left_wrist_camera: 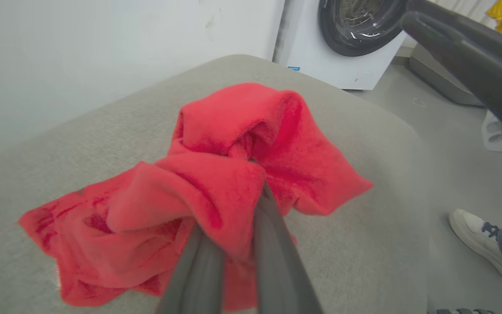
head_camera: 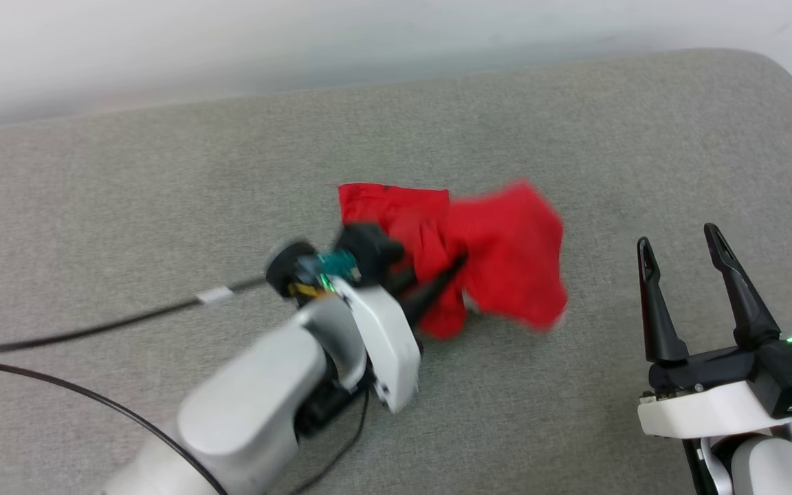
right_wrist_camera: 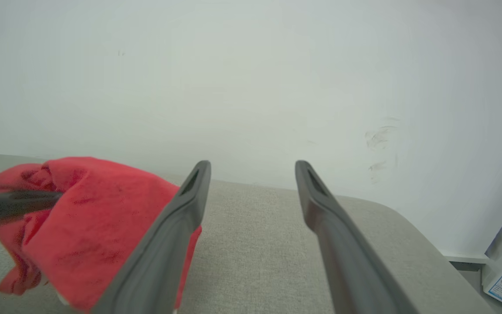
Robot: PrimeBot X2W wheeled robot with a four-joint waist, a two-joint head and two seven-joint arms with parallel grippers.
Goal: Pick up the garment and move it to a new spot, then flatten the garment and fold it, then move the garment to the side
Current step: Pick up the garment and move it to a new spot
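The garment [head_camera: 499, 254] is a bunched red cloth lifted over the middle of the grey cushioned surface [head_camera: 162, 179]. My left gripper [head_camera: 454, 265] is shut on a fold of the garment [left_wrist_camera: 216, 183], its two dark fingers [left_wrist_camera: 273, 244] pinching the cloth from below in the left wrist view. The right gripper [head_camera: 678, 237] stands open at the lower right, apart from the cloth, with nothing between its fingers. In the right wrist view the garment [right_wrist_camera: 85, 218] hangs to the left of the open right gripper [right_wrist_camera: 253, 168].
A black cable [head_camera: 93, 330] trails across the surface at the left. A white wall [head_camera: 231, 41] runs behind the surface. A white washing machine [left_wrist_camera: 347, 43] stands past the surface's rounded corner, and a person's white shoe [left_wrist_camera: 482, 240] is on the floor.
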